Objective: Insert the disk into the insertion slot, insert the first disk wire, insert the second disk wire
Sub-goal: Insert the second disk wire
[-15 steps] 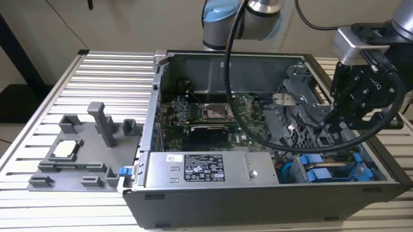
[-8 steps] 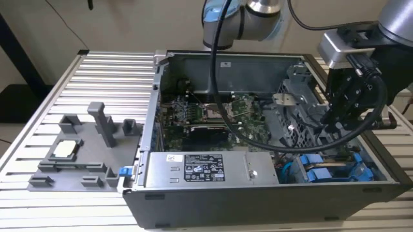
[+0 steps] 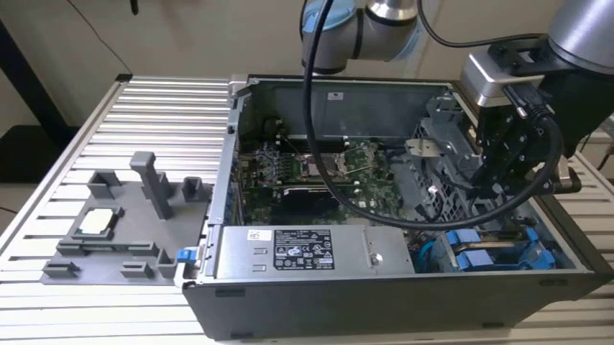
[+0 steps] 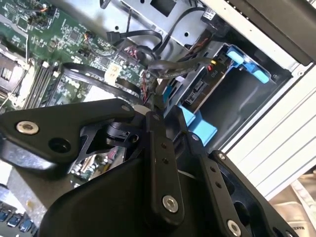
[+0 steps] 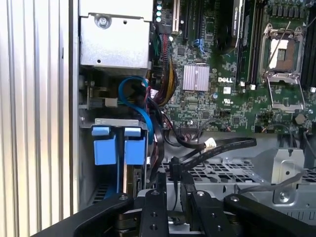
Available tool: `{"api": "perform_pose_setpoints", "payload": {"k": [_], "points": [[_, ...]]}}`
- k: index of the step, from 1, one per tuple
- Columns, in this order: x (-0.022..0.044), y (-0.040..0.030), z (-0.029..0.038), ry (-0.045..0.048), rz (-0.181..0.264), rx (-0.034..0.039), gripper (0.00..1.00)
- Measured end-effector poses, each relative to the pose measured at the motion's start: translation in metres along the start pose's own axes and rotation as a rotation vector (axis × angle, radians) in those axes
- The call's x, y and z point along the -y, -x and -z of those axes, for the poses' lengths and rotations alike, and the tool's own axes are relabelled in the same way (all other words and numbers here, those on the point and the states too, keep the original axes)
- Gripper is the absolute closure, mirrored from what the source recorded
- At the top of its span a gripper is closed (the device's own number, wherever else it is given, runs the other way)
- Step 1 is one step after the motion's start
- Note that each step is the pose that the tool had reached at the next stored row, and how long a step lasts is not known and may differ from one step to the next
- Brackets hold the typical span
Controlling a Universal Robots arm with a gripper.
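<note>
The disk (image 3: 487,256), in its bright blue carrier, sits inside the insertion slot (image 3: 542,253) at the near corner of the case, on the exterior view's right. In the first wrist view its two blue tabs (image 5: 118,147) stand side by side over the bay. My gripper (image 3: 489,188) hangs inside the case just above the disk, beside the drive cage. In both wrist views its fingers (image 5: 161,197) are part open around a black disk wire (image 5: 174,174), close to the disk (image 4: 198,93). Whether the wire's plug touches the disk's connector is hidden.
A grey labelled power-supply box (image 3: 307,251) fills the case's front. The green motherboard (image 3: 317,169) lies behind it. A perforated grey cage (image 5: 237,170) stands right by the gripper. Loose black cables (image 4: 123,86) cross the board. A grey fixture (image 3: 125,215) sits on the slatted table.
</note>
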State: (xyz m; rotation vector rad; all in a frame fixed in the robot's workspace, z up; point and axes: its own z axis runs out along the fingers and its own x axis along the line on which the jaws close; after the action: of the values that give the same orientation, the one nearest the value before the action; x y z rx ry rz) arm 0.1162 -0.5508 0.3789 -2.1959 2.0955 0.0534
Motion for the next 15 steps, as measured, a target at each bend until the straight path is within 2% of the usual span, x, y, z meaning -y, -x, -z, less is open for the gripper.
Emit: {"api": "perform_pose_setpoints", "payload": {"k": [4, 8, 15], "points": [[-0.0037, 0.002, -0.0021, -0.0033, 0.014, -0.0083, 0.73], [-0.0088, 0.0052, -0.0039, -0.0107, 0.022, -0.0157, 0.73], [-0.022, 0.0102, -0.0062, -0.0328, 0.029, -0.0253, 0.73]]}}
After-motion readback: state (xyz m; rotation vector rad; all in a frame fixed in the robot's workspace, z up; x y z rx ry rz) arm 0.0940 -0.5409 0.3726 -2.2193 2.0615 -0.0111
